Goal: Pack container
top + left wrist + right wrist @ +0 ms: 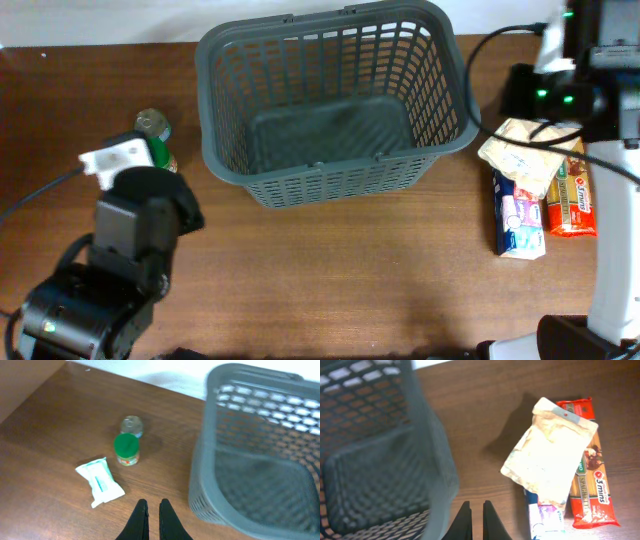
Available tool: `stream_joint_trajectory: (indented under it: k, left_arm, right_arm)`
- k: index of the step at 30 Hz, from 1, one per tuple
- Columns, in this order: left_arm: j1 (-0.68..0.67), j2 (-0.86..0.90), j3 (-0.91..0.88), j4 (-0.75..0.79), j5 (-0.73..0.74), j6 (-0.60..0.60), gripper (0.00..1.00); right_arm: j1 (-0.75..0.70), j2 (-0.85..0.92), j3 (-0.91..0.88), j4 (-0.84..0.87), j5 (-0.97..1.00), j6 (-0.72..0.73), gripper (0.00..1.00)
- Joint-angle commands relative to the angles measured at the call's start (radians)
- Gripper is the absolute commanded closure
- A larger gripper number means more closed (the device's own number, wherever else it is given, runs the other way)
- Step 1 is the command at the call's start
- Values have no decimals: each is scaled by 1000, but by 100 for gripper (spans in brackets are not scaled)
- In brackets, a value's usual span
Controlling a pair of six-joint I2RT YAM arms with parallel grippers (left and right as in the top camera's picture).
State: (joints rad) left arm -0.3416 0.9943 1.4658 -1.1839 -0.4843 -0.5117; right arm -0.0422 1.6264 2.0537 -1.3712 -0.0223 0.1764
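Note:
The large dark grey slotted container stands at the back middle of the table and is empty; it also shows in the left wrist view and the right wrist view. My left gripper is shut and empty above the wood, left of the container. Beyond it lie a white and teal packet, a green-lidded jar and a metal can. My right gripper is shut and empty above the wood, just right of the container. A cream pouch lies to its right.
The cream pouch rests on a red spaghetti packet and a blue and white packet at the right. The jar and can sit left of the container. Black cables run at the back right.

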Motion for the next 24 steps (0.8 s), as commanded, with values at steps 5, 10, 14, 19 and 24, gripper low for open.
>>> stream_joint_trajectory:
  k: [5,10,14,19,24]
  left_arm:
    - [224,80,-3,58,259,110,98]
    - [318,194,-3,122,431,143,98]
    - [354,282,-3,145,527,143,98]
    - [354,323,-3,156,527,148,98]
    - [354,303,-3,188,569,151,98]
  right_arm:
    - [-53,3,15,9,-196,-69,96]
    - [35,3,15,22,-165,-112,96]
    - [97,4,11,20,-142,-140,96]
    - [159,19,-32,13,-143,-139,96]
    - [230,42,-104,23,-140,-140,96]
